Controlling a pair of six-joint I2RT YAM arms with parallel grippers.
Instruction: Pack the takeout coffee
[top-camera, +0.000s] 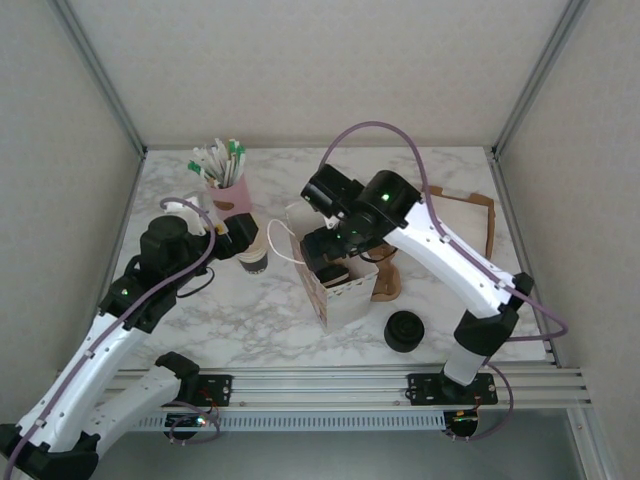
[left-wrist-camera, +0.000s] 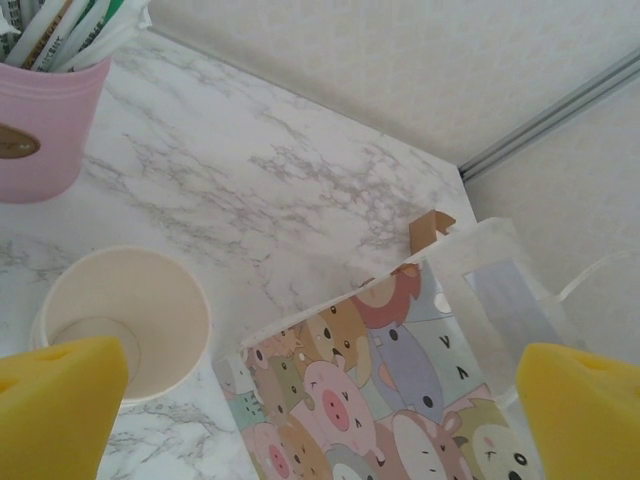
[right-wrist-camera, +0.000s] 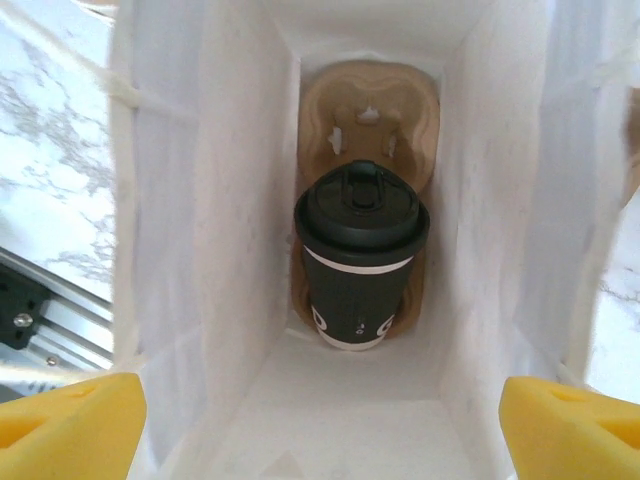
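Marble-patterned desk (left-wrist-camera: 300, 170), smooth with a faint sheen. A white paper bag (right-wrist-camera: 200, 200), matt and slightly fibrous inside. The takeout coffee (right-wrist-camera: 355, 290) has a smooth paper wall and a satin black plastic lid (right-wrist-camera: 360, 215); the brown pulp-card tray (right-wrist-camera: 370, 110) looks rough.

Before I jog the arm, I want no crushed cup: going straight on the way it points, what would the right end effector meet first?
Probably the takeout coffee: the open right end effector points into the white bag, and the black lid sits nearly centred ahead. Depth is unclear.
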